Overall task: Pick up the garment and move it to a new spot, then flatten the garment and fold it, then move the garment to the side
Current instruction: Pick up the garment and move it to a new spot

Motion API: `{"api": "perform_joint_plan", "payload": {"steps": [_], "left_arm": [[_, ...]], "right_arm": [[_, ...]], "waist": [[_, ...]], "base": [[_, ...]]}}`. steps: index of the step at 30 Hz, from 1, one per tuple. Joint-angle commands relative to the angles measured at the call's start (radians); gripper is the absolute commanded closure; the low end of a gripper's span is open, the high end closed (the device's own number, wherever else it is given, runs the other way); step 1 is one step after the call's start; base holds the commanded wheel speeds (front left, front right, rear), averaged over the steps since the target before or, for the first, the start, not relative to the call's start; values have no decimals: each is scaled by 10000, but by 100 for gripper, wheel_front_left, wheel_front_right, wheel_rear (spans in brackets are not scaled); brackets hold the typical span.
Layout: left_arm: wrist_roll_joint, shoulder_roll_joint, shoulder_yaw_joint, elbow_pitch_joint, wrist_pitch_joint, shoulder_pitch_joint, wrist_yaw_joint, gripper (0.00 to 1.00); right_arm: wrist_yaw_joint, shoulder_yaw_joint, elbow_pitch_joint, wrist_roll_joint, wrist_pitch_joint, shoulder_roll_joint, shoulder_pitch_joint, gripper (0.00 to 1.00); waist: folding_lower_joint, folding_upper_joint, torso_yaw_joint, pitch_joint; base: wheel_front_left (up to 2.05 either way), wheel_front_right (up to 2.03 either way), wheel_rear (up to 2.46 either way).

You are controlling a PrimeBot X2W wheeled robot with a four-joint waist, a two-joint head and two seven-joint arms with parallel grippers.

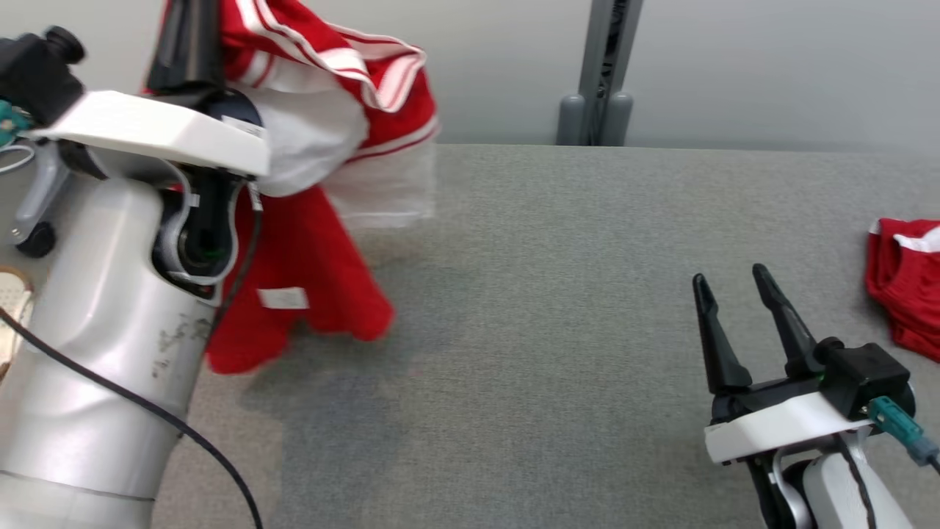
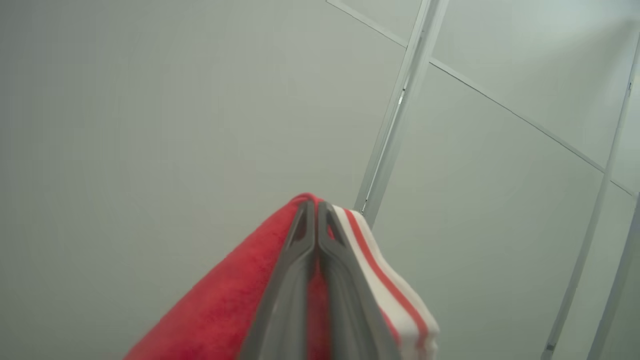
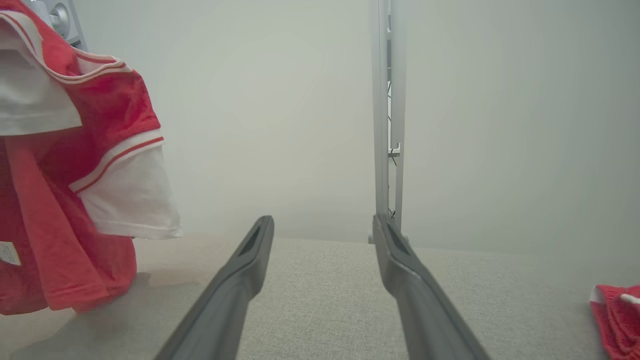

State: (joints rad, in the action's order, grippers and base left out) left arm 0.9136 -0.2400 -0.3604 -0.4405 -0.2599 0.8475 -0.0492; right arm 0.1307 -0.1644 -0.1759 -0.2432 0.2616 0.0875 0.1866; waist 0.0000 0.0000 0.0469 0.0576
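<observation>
Our left forearm (image 1: 95,330) stands closest to the head camera, big and pale at the lower left, and it rises to the left claw (image 2: 314,205). The two fingers of this claw are pressed together on the garment (image 1: 308,308), a red jersey with white sleeves and striped trim. From the wrist we see red cloth on one side of the fingers and the white-and-red trim on the other. The garment hangs from this pinch over the left part of the grey surface (image 1: 551,330). Its lower hem is just at the surface, but the picture is blurred there, so we cannot say whether it touches.

The right claw (image 1: 728,274) sits low on the right, fingers spread wide and holding nothing, well apart from the garment. Another red cloth (image 1: 907,279) lies at the right edge of the surface.

We judge that the first step is in hand: the garment is picked up but not yet put down at a new spot. The next move calls for lowering it onto the bare middle of the surface and releasing it with as little bunching as possible. It should stay away from the other red cloth. Flattening will then probably need both claws, to draw out the sleeves and the hem.
</observation>
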Motion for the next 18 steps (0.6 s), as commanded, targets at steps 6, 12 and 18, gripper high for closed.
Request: {"api": "perform_joint_plan", "payload": {"steps": [6, 12, 18], "left_arm": [[-150, 607, -468, 41, 11, -544, 358, 100], [-111, 1297, -821, -118, -21, -937, 418, 100], [129, 1787, -1146, -346, -49, -979, 518, 100]], "right_arm": [[4, 570, 220, 151, 39, 244, 244, 0], [4, 849, 398, 259, 39, 347, 380, 0], [4, 1028, 524, 330, 39, 303, 525, 0]], "waist": [[0, 0, -836, 146], [0, 0, -1537, 392], [0, 0, -2190, 658]], "base": [[0, 0, 0], [0, 0, 0], [0, 0, 0]]}}
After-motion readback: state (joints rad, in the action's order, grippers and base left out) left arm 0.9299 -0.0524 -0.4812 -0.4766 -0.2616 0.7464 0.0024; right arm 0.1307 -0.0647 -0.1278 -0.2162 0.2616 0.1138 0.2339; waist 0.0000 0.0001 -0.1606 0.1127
